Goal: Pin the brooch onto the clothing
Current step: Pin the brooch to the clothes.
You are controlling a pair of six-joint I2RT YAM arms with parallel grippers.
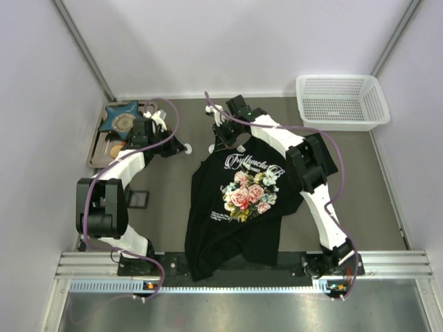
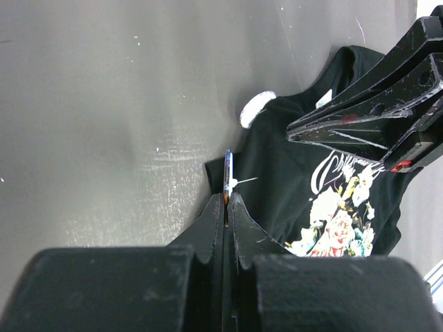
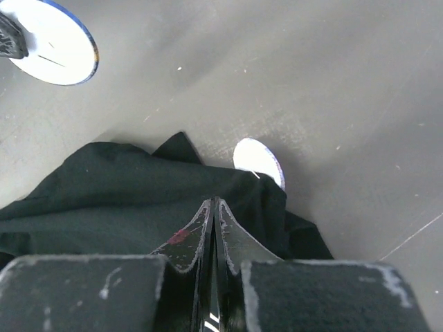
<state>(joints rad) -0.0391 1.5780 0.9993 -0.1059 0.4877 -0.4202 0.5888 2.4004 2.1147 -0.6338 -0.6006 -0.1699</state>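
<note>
The brooch (image 1: 187, 147) is a small pale round disc. My left gripper (image 1: 178, 147) is shut on it just left of the clothing's collar. In the left wrist view the brooch (image 2: 228, 169) stands edge-on between the closed fingertips (image 2: 228, 197), its pin pointing at the clothing. The clothing is a black T-shirt (image 1: 235, 235) with a rose print, lying mid-table. My right gripper (image 1: 220, 138) is shut on its collar fabric (image 3: 104, 187), fingertips (image 3: 214, 200) pressed together. The brooch also shows at the upper left of the right wrist view (image 3: 52, 41).
A second white round disc (image 2: 257, 108) lies on the table against the shirt's edge, also in the right wrist view (image 3: 257, 158). A blue star dish (image 1: 121, 116) sits on a tray at the back left. A black square box (image 1: 138, 199) lies near the left arm. A white basket (image 1: 339, 100) stands at the back right.
</note>
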